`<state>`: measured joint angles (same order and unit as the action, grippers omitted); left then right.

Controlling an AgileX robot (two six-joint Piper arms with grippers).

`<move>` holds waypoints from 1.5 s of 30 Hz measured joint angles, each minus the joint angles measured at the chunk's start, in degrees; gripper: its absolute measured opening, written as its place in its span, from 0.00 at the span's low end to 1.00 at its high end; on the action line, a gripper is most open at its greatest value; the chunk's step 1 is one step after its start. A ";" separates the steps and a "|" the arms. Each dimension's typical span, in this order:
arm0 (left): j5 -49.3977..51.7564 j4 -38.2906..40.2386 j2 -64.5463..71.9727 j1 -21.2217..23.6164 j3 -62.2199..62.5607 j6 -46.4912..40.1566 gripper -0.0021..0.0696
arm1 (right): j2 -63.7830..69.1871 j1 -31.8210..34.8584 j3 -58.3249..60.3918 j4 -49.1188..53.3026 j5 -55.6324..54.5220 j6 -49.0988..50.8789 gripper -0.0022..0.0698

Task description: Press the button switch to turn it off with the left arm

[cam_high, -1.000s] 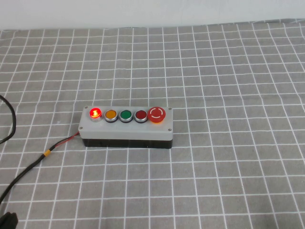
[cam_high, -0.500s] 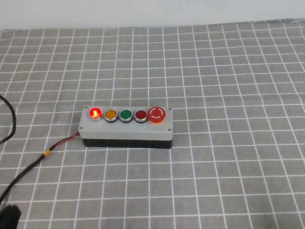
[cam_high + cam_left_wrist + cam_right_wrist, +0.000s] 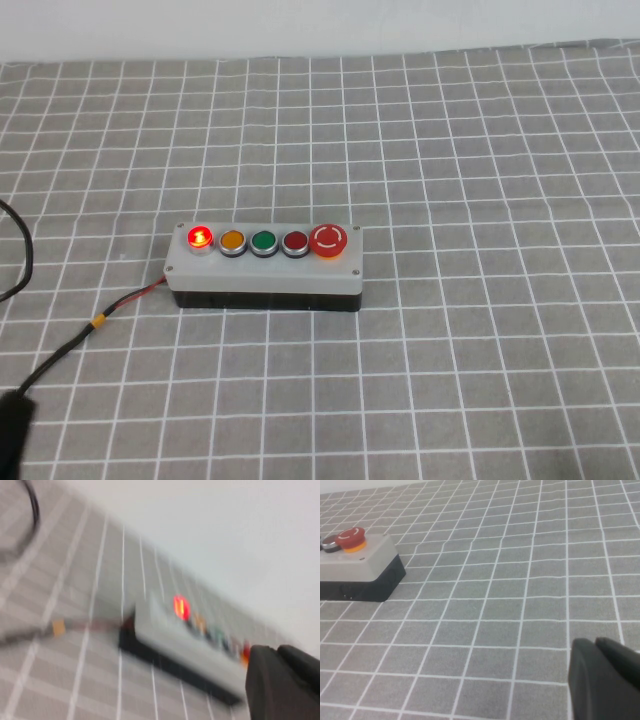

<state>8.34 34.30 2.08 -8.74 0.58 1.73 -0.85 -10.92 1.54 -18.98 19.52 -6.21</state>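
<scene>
The grey button box (image 3: 265, 262) lies left of the table's middle. The button switch (image 3: 200, 238) glows bright red at the box's left end; it also shows as a red glow in the blurred left wrist view (image 3: 180, 607). My left gripper (image 3: 276, 651) is shut and empty, well short of the box. A black part of the left arm (image 3: 12, 435) shows at the bottom left edge of the high view. My right gripper (image 3: 595, 642) is shut and empty over bare cloth, to the right of the box (image 3: 357, 565).
An orange button (image 3: 232, 240), a green one (image 3: 263, 241), a darker red one (image 3: 295, 242) and a large red mushroom button (image 3: 329, 240) follow along the box. A black cable (image 3: 70, 345) runs from the box's left end toward the near left corner. Grey checked cloth covers the table.
The black part of my left arm has risen further into the bottom left corner of the high view. The button switch stays lit and the box has not moved.
</scene>
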 joint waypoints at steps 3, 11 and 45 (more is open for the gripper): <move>8.46 0.01 8.89 0.00 6.05 -0.53 0.02 | 0.00 0.00 0.00 0.00 0.00 0.00 0.01; 28.44 -4.15 39.31 0.00 29.06 -14.58 0.02 | 0.00 0.00 0.00 0.00 0.00 0.00 0.01; 45.07 -20.75 102.56 -4.54 83.65 -18.93 0.02 | 0.00 0.00 0.00 0.00 0.00 0.00 0.01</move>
<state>53.41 13.55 104.64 -13.28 84.23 -17.21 -0.85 -10.92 1.54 -18.98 19.52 -6.21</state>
